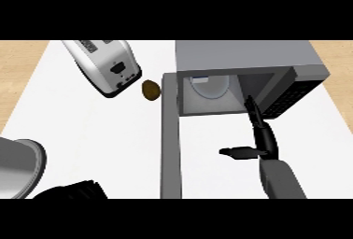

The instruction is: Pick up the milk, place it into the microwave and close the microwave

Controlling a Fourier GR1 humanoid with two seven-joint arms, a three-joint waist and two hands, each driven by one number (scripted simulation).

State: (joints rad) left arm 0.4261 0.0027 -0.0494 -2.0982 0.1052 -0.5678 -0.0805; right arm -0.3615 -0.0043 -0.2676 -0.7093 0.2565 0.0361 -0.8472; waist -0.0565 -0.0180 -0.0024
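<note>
A: Where's the milk (202, 80)? I only see a white-and-blue bit at the back of the microwave (248, 56), so I think it's in.

B: Yeah. The right hand (257, 135) is at the opening, fingers straight, holding nothing. The left hand (72, 191) is low by the pot (17, 165), can't tell its fingers.

A: The door (171, 140) is wide open.

B: Risk is swinging it onto that arm, or missing the door.

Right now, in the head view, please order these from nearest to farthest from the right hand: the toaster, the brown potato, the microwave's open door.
Measured from the right hand:
1. Microwave door: swung open, just to the hand's left.
2. Potato: on the counter beyond the door, up and left.
3. Toaster: farthest, lying tilted at the upper left.
</note>
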